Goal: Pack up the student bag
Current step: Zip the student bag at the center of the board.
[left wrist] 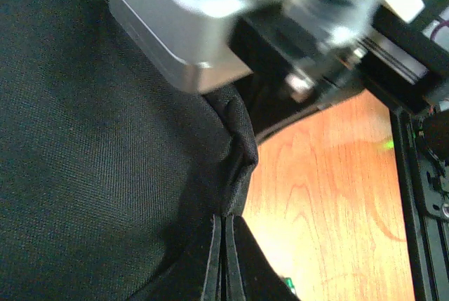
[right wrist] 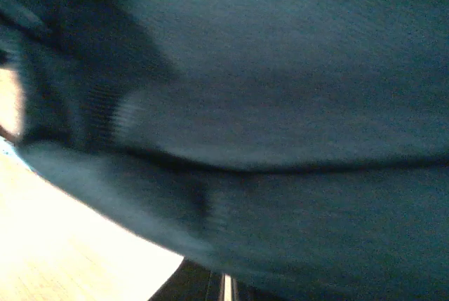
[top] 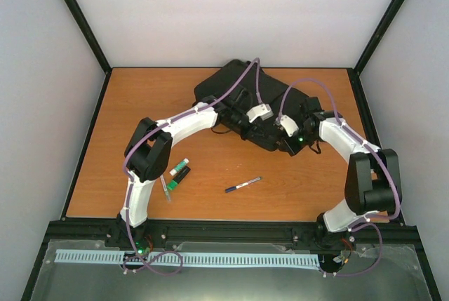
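Left jaws and right jaws are sitting fully closed at student bag (top: 226, 85) on table (top: 140, 111); grip unconfirmable.

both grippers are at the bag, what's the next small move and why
Probably ease the left gripper and right gripper, both shut at the near edge of the student bag, slightly apart to open it: the pen and markers lie unpacked on the table.

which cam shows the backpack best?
Top external: the whole black backpack shows, lying on the far half of the table. Left wrist gives only close fabric and a seamed edge. Right wrist gives only blurred fabric filling the frame.
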You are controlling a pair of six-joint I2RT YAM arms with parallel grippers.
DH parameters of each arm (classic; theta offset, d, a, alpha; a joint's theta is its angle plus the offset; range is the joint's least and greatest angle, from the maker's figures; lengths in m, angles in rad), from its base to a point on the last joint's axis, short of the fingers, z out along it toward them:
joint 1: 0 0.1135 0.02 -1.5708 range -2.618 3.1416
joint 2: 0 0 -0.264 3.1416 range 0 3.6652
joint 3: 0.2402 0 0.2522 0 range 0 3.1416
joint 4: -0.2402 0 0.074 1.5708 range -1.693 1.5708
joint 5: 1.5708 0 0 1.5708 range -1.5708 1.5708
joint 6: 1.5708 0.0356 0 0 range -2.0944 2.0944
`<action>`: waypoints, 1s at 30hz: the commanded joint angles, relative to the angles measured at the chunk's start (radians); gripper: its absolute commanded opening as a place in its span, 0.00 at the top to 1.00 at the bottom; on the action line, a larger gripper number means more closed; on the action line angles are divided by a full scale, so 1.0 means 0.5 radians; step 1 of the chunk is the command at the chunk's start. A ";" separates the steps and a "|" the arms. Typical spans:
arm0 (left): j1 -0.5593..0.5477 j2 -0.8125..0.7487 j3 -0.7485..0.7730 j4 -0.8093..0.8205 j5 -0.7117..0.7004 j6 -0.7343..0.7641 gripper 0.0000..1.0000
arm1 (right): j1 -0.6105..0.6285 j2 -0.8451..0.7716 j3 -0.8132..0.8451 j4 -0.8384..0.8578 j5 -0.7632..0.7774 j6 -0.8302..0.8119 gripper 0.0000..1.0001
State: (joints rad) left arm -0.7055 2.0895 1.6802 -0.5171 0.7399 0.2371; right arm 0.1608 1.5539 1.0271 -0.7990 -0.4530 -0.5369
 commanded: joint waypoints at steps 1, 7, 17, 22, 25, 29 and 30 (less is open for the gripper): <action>0.009 -0.001 0.026 -0.250 0.121 0.174 0.99 | -0.067 0.078 0.039 -0.128 0.164 -0.034 0.97; 0.008 -0.006 0.006 -0.460 0.121 0.316 0.99 | -0.144 0.134 0.037 -0.137 0.222 -0.076 0.97; 0.037 -0.133 -0.179 -0.667 -0.014 0.569 0.99 | -0.213 0.170 0.031 -0.111 0.315 -0.193 0.97; 0.118 -0.229 -0.329 -0.695 -0.085 0.635 0.99 | -0.214 0.171 0.025 -0.099 0.327 -0.216 0.97; 0.189 -0.304 -0.411 -0.698 -0.128 0.670 0.99 | -0.214 0.174 0.022 -0.088 0.338 -0.236 0.97; 0.304 -0.377 -0.489 -0.718 -0.198 0.722 0.99 | -0.206 0.192 0.081 -0.105 0.281 -0.208 0.97; 0.334 -0.385 -0.491 -0.730 -0.223 0.727 0.99 | -0.200 0.197 0.106 -0.117 0.259 -0.190 0.97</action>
State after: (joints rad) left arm -0.6056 1.9442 1.4578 -0.8135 0.7025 0.5545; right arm 0.0631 1.6382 1.0355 -0.8600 -0.3107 -0.6395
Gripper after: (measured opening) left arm 0.035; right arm 0.039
